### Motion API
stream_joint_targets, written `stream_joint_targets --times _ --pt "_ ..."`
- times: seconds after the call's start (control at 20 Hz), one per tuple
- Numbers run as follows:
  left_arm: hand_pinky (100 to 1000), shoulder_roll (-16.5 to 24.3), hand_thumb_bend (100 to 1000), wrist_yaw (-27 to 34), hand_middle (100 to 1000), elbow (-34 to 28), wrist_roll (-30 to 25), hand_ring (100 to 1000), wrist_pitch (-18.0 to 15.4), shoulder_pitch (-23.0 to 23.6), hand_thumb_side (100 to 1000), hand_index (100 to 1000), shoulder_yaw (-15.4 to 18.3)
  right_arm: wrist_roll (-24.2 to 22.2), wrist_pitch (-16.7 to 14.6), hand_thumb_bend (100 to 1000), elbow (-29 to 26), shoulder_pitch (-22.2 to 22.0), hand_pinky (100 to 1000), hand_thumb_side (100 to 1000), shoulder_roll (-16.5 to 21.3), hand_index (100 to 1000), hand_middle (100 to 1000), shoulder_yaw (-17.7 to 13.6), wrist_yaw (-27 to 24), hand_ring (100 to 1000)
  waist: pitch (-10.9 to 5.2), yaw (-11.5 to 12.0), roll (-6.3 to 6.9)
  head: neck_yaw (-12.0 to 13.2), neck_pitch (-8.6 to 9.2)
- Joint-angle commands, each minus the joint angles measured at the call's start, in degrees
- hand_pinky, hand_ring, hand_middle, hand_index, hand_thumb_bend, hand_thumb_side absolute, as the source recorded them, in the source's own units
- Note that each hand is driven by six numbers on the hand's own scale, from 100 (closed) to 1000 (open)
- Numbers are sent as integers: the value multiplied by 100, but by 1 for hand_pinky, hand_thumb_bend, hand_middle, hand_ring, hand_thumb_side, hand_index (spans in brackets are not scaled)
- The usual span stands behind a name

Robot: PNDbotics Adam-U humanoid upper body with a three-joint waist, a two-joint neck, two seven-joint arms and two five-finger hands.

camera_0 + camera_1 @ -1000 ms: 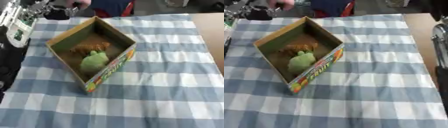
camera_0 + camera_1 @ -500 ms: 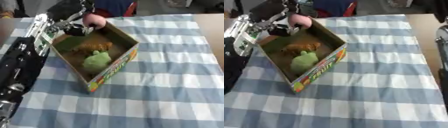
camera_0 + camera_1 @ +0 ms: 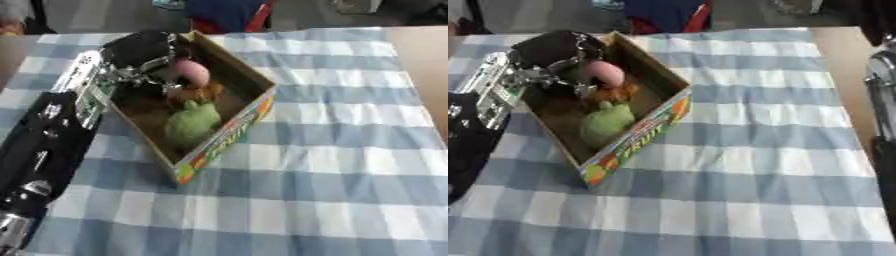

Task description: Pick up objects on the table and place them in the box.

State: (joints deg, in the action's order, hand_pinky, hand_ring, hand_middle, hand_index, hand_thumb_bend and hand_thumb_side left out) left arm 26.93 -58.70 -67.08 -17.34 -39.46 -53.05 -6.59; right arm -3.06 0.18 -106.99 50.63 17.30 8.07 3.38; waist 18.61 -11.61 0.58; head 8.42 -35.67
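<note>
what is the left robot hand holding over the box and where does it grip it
The left robot hand holds a pink rounded object over the open box. Its fingers close on the object's left side; the exact contact cannot be told.

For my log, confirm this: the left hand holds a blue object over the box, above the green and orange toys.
Wrong colour. The left hand holds a pink object, not blue, over the box, above the green toy and orange toy; see the left eye view.

Left hand (image 3: 144, 52) fingers blurred around pink object (image 3: 192, 73); grip unclear.
</note>
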Motion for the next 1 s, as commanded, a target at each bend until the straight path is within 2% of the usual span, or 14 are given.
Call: stream_joint_targets --times 0.05,0.15,0.25,0.4,0.55,0.6,0.7,0.8,0.95,1.0 --pt "432 37 432 -223 710 -37 -391 794 -100 -46 391 963 -21 17 26 100 -107 67 701 855 62 931 687 -67 -1 772 -115 3 -4 -27 48" --pt "483 46 609 -378 769 -119 -510 840 -43 -45 530 995 1 18 30 100 -111 58 701 854 58 931 687 -69 -2 772 -123 6 -1 -39 48" --pt "535 57 755 -535 822 -235 -496 885 102 -48 627 1000 31 21 34 100 -113 53 701 854 56 931 687 -70 -4 772 -131 8 0 -48 52" --pt "566 71 799 -779 861 -427 -217 909 406 -31 698 1000 52 21 41 100 -117 36 701 855 47 931 686 -74 -8 771 -143 19 2 -65 39" --pt "548 72 902 -799 854 -514 372 904 652 31 926 1000 67 25 57 100 -129 5 701 854 45 931 687 -86 -14 771 -160 42 6 -102 -6" --pt "546 82 883 -785 853 -534 607 903 764 50 999 1000 88 31 60 100 -134 -3 701 862 49 931 687 -91 -17 772 -170 49 5 -119 -22" --pt "529 106 932 -725 839 -591 1052 895 993 77 1000 1000 146 55 63 100 -143 -14 701 850 64 931 688 -105 -24 772 -196 62 1 -147 -44" --pt "508 131 927 -544 825 -693 1514 886 1282 108 1000 1000 254 98 63 100 -153 -28 700 847 79 931 688 -126 -34 772 -224 80 -2 -165 -59" --pt "478 181 902 39 804 -981 2245 870 1816 210 1000 1000 415 189 71 100 -181 -60 700 843 103 931 688 -163 -63 772 -260 110 -4 -201 -67" --pt "459 201 841 287 786 -1098 2458 857 1994 253 1000 995 478 217 76 100 -189 -75 699 841 112 931 687 -174 -72 771 -275 125 -5 -220 -74"
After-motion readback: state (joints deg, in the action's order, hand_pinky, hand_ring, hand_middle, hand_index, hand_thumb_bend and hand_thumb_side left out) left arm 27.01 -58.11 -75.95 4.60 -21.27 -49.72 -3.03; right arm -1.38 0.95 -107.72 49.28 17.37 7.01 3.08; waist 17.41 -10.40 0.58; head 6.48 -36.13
